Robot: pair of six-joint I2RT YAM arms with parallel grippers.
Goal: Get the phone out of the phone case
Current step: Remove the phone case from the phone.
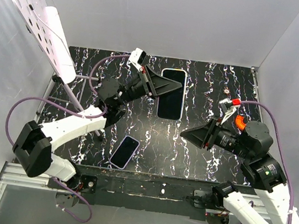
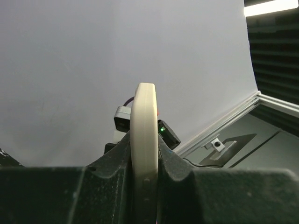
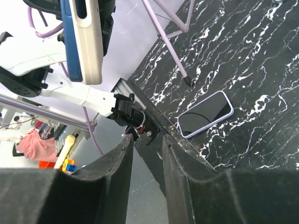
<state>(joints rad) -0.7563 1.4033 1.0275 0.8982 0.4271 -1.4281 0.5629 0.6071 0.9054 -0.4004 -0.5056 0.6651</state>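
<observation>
The phone (image 1: 171, 95), dark screen up inside a cream phone case (image 1: 182, 94), hangs above the back middle of the table. My left gripper (image 1: 168, 85) is shut on its left long edge. The left wrist view shows the cream case (image 2: 143, 121) edge-on, pinched between both fingers. In the right wrist view the case (image 3: 90, 42) stands upright at the top left, with the blue phone (image 3: 73, 42) body showing along one side. My right gripper (image 1: 183, 133) sits low and to the right of the phone, pointing left, apart from it. Its jaws (image 3: 147, 140) stand open with nothing between them.
A second phone with a lavender rim (image 1: 124, 151) lies flat near the table's front edge, also visible in the right wrist view as the lavender phone (image 3: 205, 114). A white perforated board on a thin stand (image 1: 37, 15) leans at the back left. White walls enclose the table.
</observation>
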